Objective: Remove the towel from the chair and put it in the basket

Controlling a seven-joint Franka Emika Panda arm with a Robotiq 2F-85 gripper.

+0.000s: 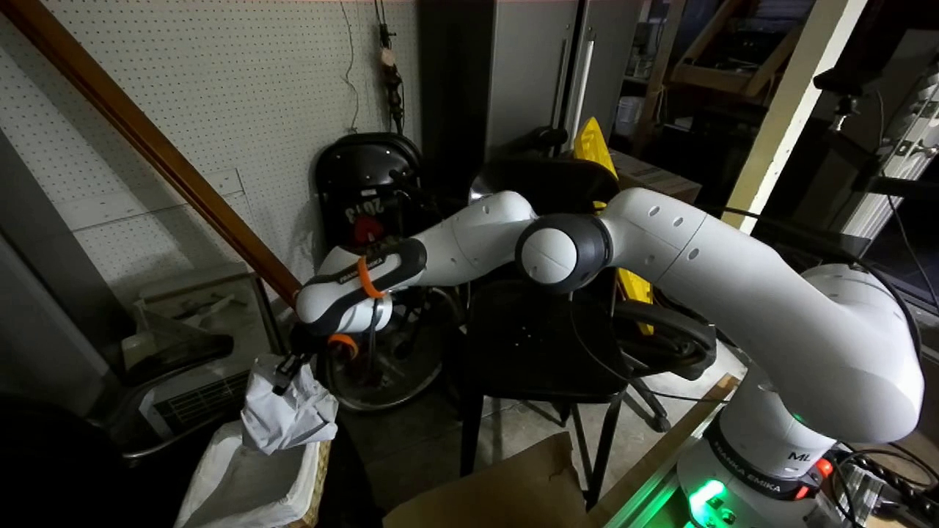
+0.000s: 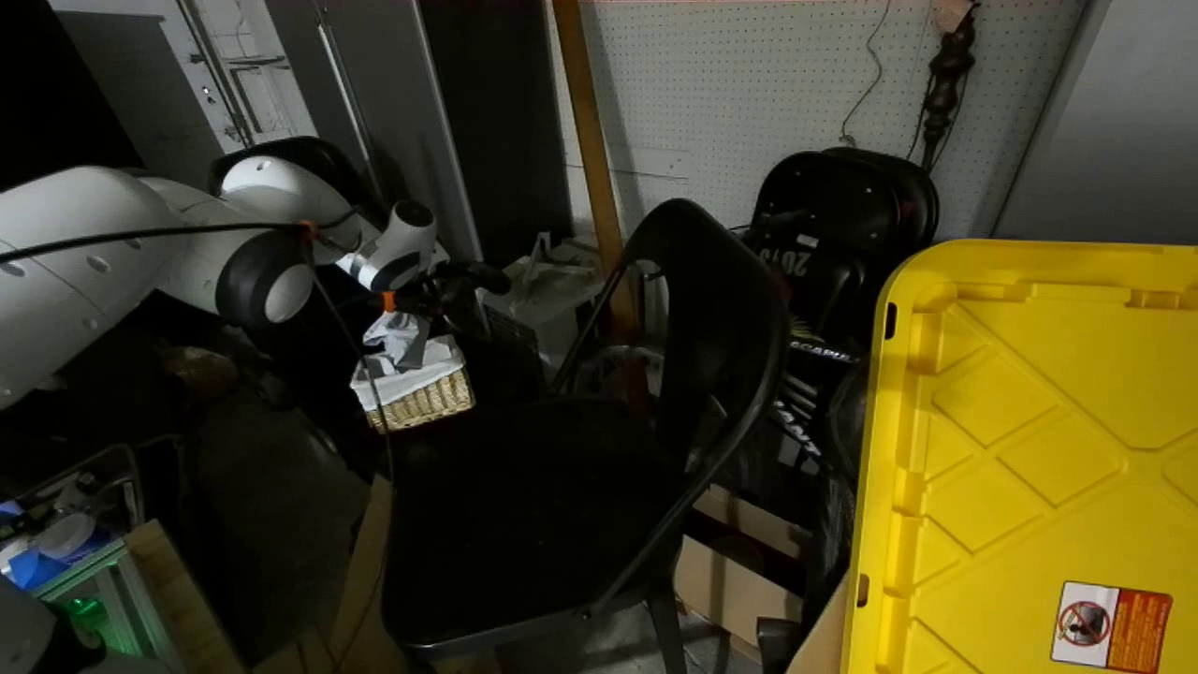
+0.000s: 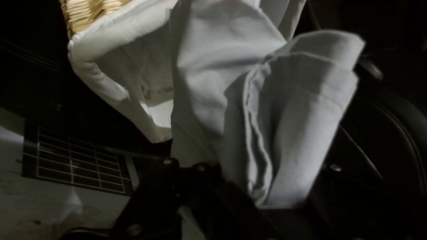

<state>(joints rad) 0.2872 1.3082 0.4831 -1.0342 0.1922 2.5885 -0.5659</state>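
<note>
The grey-white towel hangs bunched from my gripper over the far end of the basket. The basket is wicker with a white cloth liner. In an exterior view the towel is at the basket's opening; I cannot tell whether it touches the liner. In the wrist view the towel fills the middle, covering part of the basket. My dark gripper is shut on the towel; its fingertips are hidden by folds and darkness. The black chair has no towel on it.
The chair also shows in an exterior view. A yellow lid stands close to that camera. A wooden beam leans behind the gripper. A bicycle wheel and a cardboard sheet lie between basket and base.
</note>
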